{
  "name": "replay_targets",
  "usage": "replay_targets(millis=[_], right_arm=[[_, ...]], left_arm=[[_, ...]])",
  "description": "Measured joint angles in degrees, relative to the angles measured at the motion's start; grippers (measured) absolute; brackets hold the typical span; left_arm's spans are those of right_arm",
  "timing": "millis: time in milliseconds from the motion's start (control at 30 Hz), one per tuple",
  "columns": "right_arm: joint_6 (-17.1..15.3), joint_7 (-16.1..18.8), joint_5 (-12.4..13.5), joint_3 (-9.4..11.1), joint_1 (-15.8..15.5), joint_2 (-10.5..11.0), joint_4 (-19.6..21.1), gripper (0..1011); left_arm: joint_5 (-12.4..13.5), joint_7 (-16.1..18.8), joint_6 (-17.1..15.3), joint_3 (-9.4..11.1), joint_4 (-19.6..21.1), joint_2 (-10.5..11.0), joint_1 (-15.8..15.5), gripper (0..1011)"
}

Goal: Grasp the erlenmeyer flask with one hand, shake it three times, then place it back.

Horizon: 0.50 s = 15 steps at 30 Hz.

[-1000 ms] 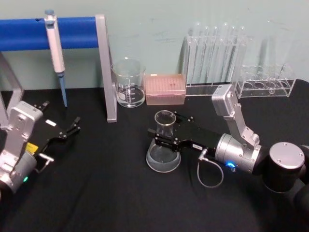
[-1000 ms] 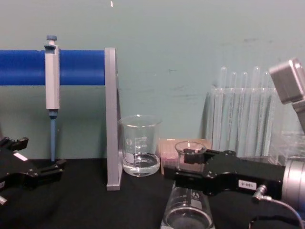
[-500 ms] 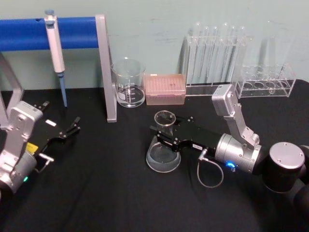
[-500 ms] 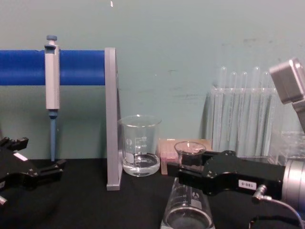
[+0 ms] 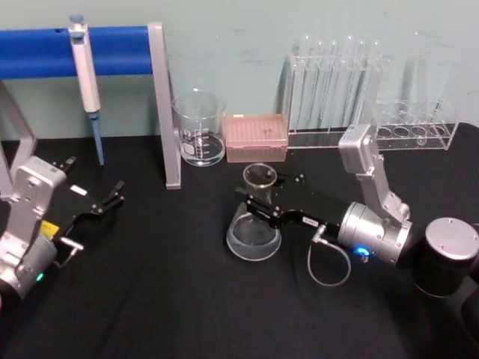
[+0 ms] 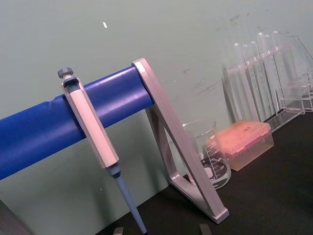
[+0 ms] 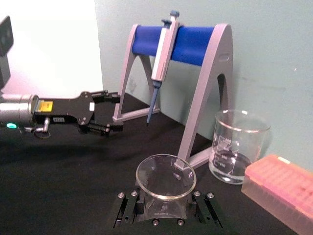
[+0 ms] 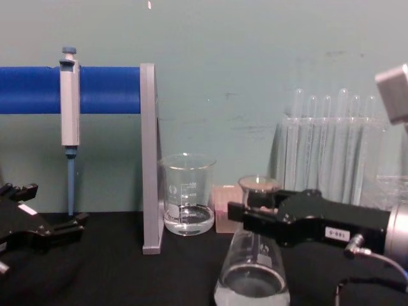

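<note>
The erlenmeyer flask (image 5: 254, 224) is clear glass with a little clear liquid in its wide base, at the table's middle. My right gripper (image 5: 260, 200) is shut on its neck just under the flared rim. From the chest view the flask (image 8: 252, 271) hangs a little above the black tabletop, with the right gripper (image 8: 255, 213) coming in from the right. In the right wrist view the flask rim (image 7: 165, 177) sits between the fingers (image 7: 128, 209). My left gripper (image 5: 112, 199) rests open at the left, away from the flask.
A beaker (image 5: 200, 129) with some liquid and a pink tip box (image 5: 257, 137) stand behind the flask. Test tube racks (image 5: 333, 82) line the back right. A pipette (image 5: 84, 60) hangs on the blue stand (image 5: 162, 105) at the back left.
My right gripper has risen a little and shifted right, carrying the flask up with it. The left arm has not moved.
</note>
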State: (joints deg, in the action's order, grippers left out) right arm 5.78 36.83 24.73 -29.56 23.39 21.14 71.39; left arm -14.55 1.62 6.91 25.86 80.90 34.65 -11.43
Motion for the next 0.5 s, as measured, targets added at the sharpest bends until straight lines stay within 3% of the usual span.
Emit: replay_targets(millis=[500], right_arm=[[-5.8, -4.9, 1.5, 2.5, -2.0, 2.6, 10.2, 449]], left_arm=[[0.0, 0.0, 0.0, 0.0, 0.0, 0.0, 0.0, 1001]])
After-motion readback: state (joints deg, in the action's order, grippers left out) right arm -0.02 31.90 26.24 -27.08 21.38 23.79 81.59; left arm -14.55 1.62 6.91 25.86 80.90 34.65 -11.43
